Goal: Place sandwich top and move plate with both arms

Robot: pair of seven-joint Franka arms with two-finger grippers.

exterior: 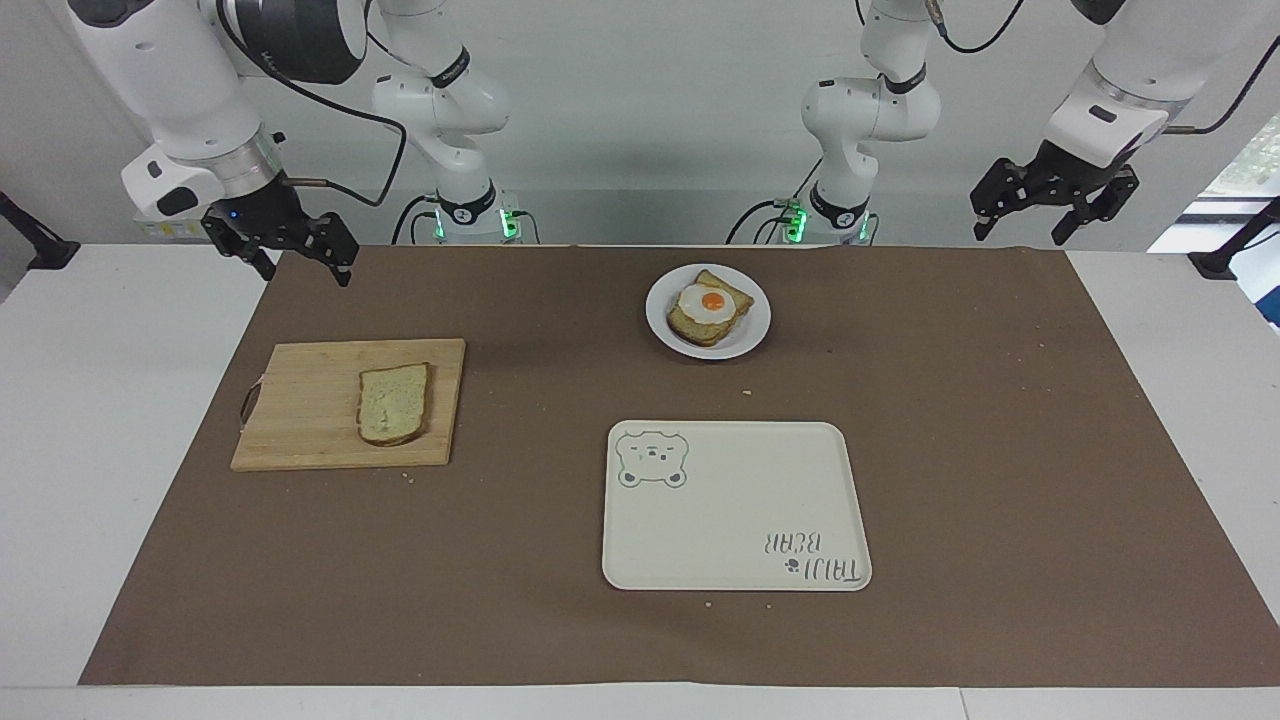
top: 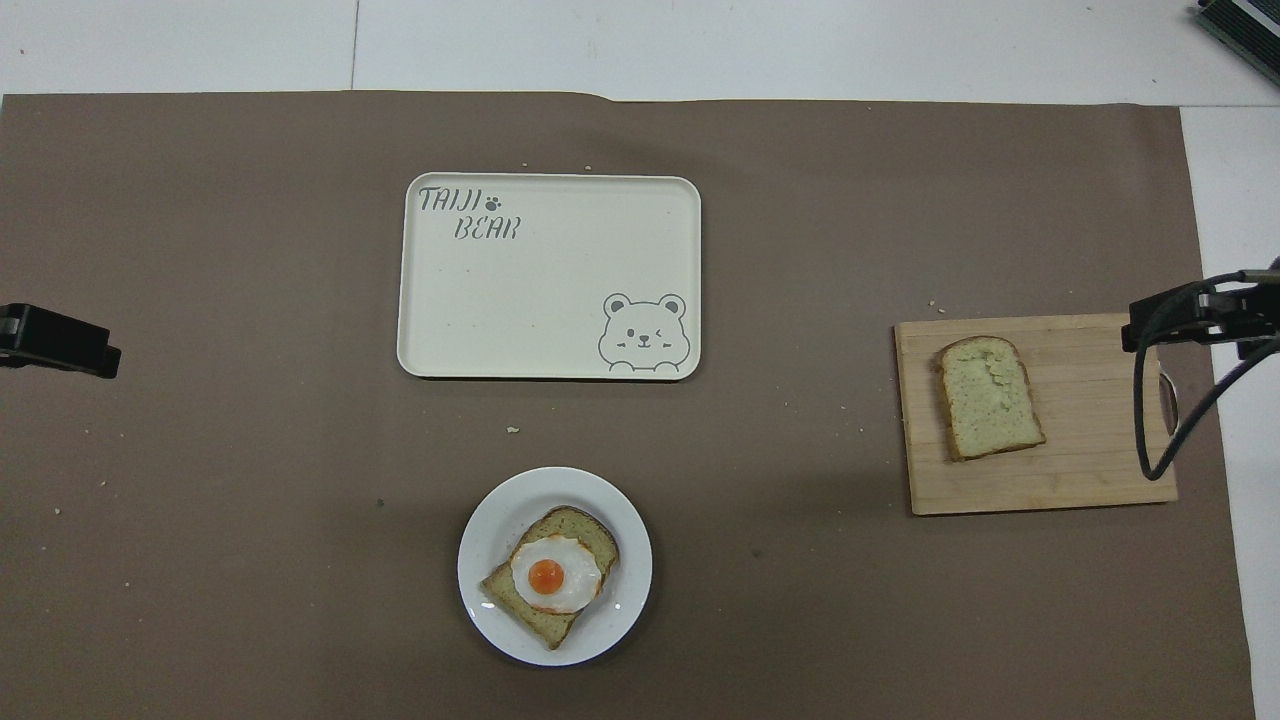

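Cream rectangular bear-print tray point(exterior: 736, 505) lay farthest from robots on brown-covered tabletop point(exterior: 1000, 450). Pale wooden cutting board point(exterior: 310, 418), toward right arm's end, carried plain pale brown-crusted bread slice point(exterior: 394, 403). Small round white plate point(exterior: 745, 340), nearest robots, held egg-topped toast point(exterior: 709, 307). Right claw point(exterior: 285, 245) and left claw point(exterior: 1052, 205) hung raised over tabletop's ends, fingers apart, holding nothing.

The tray point(top: 480, 320) bears the words "TAIJI BEAR" with a paw print in one corner and a bear drawing point(top: 645, 335) in the diagonal corner.
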